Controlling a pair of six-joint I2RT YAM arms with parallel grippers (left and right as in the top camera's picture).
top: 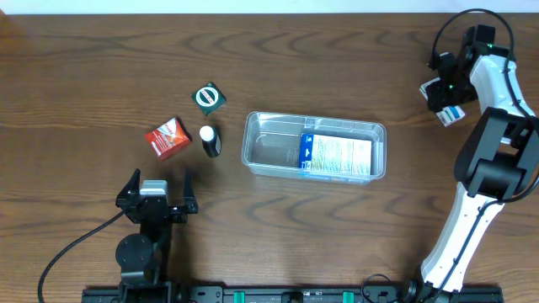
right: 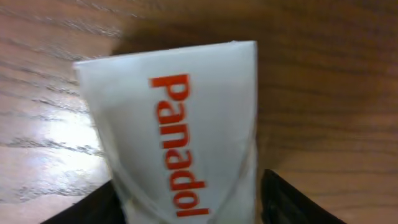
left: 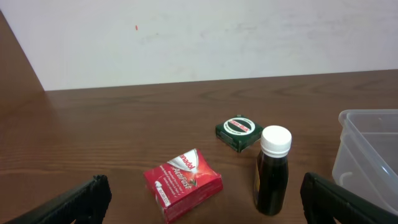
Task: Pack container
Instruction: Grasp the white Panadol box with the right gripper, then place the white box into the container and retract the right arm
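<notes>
**Q:** Brown wood-grain table (top: 84, 67): where is the clear rectangular plastic container (top: 274, 147)?
**A:** At table centre. A blue-and-white printed carton (top: 335, 156) lies in its right half.
**Q:** Left gripper (top: 160, 178)?
**A:** Jaws spread, holding nothing. A red carton (top: 168, 137), a green carton (top: 210, 98) and a white-capped dark bottle (top: 210, 140) sit just beyond it.
**Q:** Right gripper (top: 446, 108)?
**A:** At the far right, closing on a white "Panadol" carton (right: 180, 137).

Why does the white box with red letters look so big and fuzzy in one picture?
Right wrist view: the white Panadol box is very close to the lens, so it fills the frame and looks soft, with glare on the table beside it. Left wrist view: the dark bottle and red box look sharp. Overhead view: even light.
</notes>
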